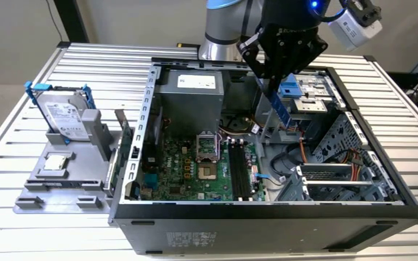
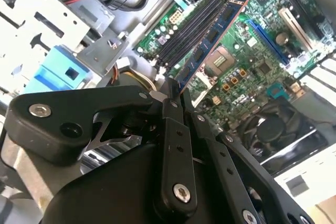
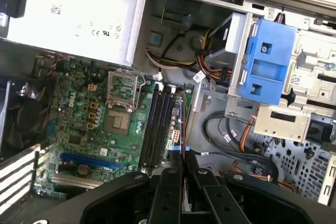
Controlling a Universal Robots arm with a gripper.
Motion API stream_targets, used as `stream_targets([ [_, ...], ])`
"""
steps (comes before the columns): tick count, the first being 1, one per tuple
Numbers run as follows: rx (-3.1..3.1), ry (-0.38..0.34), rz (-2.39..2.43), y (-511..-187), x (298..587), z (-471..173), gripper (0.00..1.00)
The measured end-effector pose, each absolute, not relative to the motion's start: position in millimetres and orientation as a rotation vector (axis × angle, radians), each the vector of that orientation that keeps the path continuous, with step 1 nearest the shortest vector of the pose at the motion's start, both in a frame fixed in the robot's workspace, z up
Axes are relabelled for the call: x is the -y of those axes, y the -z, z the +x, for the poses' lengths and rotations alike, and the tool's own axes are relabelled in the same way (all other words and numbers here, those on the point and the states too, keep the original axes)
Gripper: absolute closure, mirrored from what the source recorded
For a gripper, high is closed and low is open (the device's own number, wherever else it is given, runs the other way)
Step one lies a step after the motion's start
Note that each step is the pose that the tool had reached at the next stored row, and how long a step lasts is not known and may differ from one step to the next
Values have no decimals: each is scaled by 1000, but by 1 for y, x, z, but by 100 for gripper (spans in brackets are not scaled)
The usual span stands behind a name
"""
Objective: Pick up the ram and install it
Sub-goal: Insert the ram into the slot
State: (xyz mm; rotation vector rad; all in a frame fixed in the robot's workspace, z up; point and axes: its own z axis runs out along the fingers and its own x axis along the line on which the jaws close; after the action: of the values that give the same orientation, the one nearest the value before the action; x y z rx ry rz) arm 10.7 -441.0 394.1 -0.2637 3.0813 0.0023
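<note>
Jaws grip ram (image 3: 182, 127) nr DIMM slots (image 3: 157, 129).

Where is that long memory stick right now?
The memory stick is clamped in the tool, hanging upright over the open computer, slightly toward the exterior view's right of the black slots.

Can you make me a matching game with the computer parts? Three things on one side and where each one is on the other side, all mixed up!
Things:
1. ram
2. hard drive
3. motherboard

Places:
A. lying flat on the floor of the open case
B. pinched in the hand, pointing down
C. propped on the grey stand outside the case

Pairs: 1-B, 2-C, 3-A
</note>
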Motion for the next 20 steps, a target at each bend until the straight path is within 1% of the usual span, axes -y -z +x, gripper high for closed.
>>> stream_targets([
  [13, -3092, 2, -35, -394, 441, 11, 100],
  [20, -3093, 2, 3, -394, 441, 11, 100],
])
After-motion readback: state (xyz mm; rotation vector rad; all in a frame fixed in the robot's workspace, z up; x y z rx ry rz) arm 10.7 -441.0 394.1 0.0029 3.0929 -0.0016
